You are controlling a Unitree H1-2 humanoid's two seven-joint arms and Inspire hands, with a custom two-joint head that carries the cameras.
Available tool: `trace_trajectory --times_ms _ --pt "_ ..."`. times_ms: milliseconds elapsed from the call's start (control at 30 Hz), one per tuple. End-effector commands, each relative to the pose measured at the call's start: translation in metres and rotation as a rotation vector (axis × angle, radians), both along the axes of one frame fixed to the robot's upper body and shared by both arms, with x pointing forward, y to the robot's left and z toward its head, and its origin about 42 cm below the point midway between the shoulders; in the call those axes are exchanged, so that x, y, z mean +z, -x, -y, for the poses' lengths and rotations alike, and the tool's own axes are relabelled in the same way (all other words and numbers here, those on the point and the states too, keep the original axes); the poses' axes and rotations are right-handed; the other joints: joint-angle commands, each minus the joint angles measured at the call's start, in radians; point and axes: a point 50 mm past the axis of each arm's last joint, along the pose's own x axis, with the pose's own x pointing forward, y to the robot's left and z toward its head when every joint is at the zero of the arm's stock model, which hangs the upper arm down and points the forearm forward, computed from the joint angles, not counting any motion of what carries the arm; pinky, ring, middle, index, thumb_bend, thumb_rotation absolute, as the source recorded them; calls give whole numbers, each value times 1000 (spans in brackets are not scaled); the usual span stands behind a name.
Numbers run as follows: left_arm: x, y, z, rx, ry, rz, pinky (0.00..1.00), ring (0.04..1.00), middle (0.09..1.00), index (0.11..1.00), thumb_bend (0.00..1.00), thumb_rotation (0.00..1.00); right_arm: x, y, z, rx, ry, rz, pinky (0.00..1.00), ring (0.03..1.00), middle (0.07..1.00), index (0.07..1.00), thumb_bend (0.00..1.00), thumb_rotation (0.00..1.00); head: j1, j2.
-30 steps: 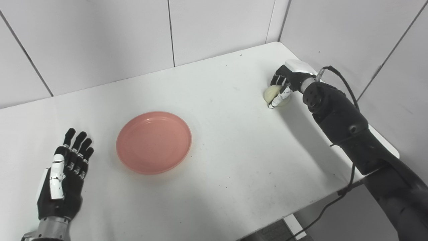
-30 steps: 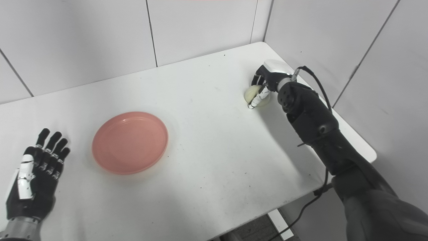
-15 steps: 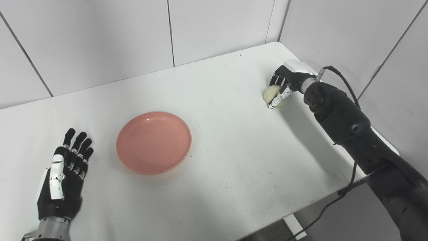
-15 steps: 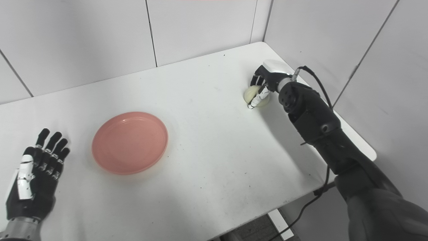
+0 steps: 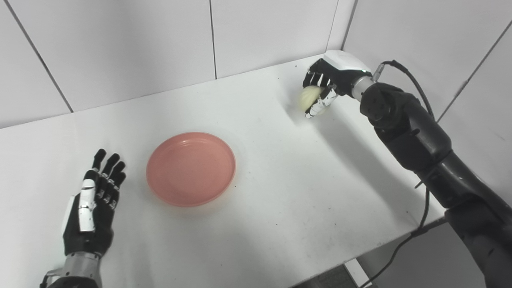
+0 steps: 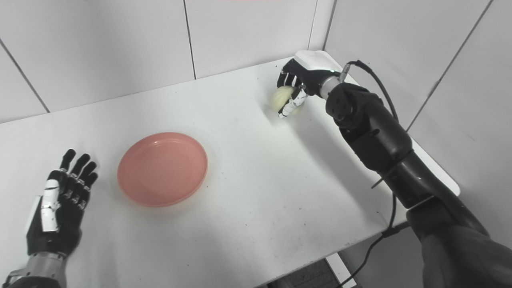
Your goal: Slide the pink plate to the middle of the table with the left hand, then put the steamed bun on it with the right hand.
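A pale, rounded steamed bun (image 5: 310, 99) is gripped in the closed black right hand (image 5: 325, 86) at the frame's upper right, the left hand (image 5: 93, 208) lies open at lower left, and a carry to the round pink plate (image 5: 191, 168) at centre-left is judged next.

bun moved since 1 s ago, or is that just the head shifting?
Yes. The camera shifted a little, but the steamed bun, gripped in the right hand, has come off the table and sits closer to the pink plate than before.
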Motion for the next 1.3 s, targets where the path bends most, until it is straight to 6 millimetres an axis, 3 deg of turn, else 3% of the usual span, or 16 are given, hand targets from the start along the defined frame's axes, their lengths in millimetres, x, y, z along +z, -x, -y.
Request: trace_trajectory --times_ms 0,167,300,533,767,1133,1267 --pt "-36 18 8 0 -15 -147 977 951 955 965 399 1000 40 -5 -15 45 28 110 409 466 521 490 503 120 30 -1" --pt "-36 18 25 5 -18 -172 992 964 966 970 378 1000 51 -17 -48 149 34 110 381 448 519 491 506 123 119 3" --pt "-37 18 38 2 -12 -181 1000 971 964 977 366 1000 53 -24 -66 213 13 98 383 452 524 490 503 122 187 9" --pt "-36 15 57 5 -46 -180 1000 980 975 977 363 1000 52 -36 -118 365 -2 105 339 408 481 489 503 121 287 22" --pt "-41 12 68 -1 -76 -161 986 978 976 982 376 1000 43 -41 -163 483 -22 72 327 396 471 488 502 118 332 30" --pt "-39 11 75 -1 -74 -158 962 960 963 977 388 1000 23 -37 -211 555 -51 -8 372 444 509 490 501 118 340 46" --pt "-37 11 76 -6 -68 -160 962 960 965 981 384 1000 13 -40 -219 586 -50 -20 380 454 520 490 501 117 338 53"
